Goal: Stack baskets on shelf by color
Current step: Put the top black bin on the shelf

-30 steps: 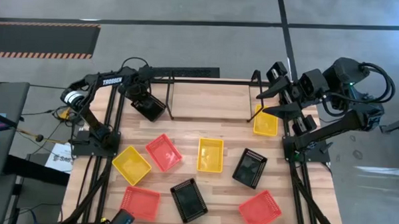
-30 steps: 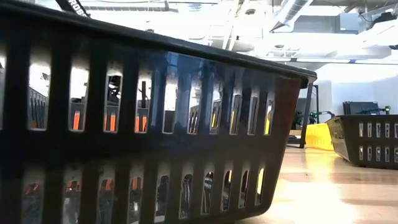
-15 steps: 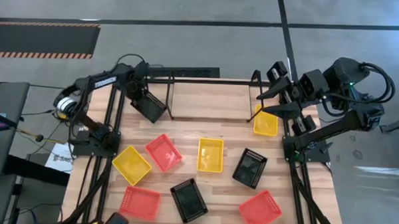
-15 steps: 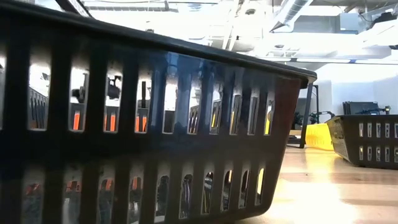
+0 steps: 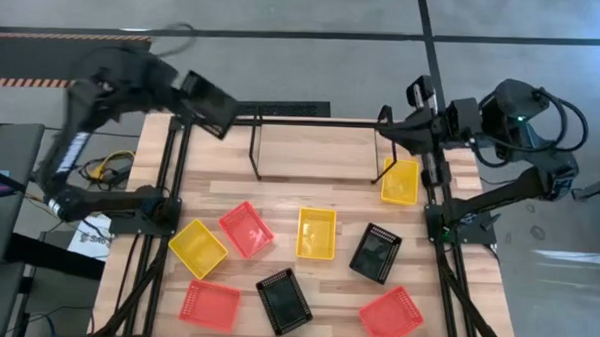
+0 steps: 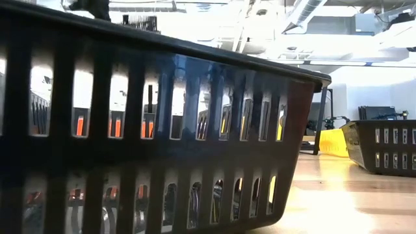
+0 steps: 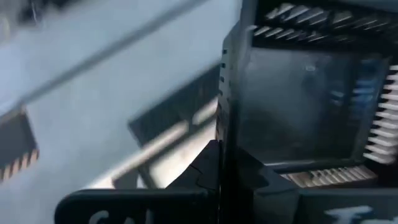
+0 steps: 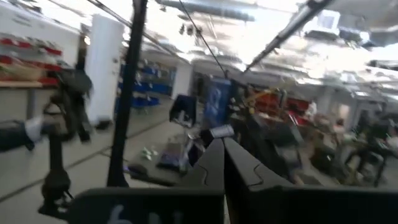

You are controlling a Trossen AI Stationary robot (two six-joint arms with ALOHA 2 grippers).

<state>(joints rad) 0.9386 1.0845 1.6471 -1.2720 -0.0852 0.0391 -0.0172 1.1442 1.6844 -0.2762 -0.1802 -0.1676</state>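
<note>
Industrial lab — concrete floor (image 5: 303, 69); hazard tape (image 5: 64, 58); exposed ceiling ducts (image 6: 305, 13)

We list: table (image 5: 279, 193), pale wooden planks, smooth with a soft sheen; baskets, moulded slotted plastic, the nearest black basket (image 6: 156, 130) glossy in the low view; shelf (image 5: 317, 123), thin matt black metal rod.

Grey concrete floor (image 5: 283, 68), hazard-striped mat (image 5: 64, 60), bright ceiling ducts (image 6: 305, 13), perhaps distant shelving (image 8: 25, 62)
</note>
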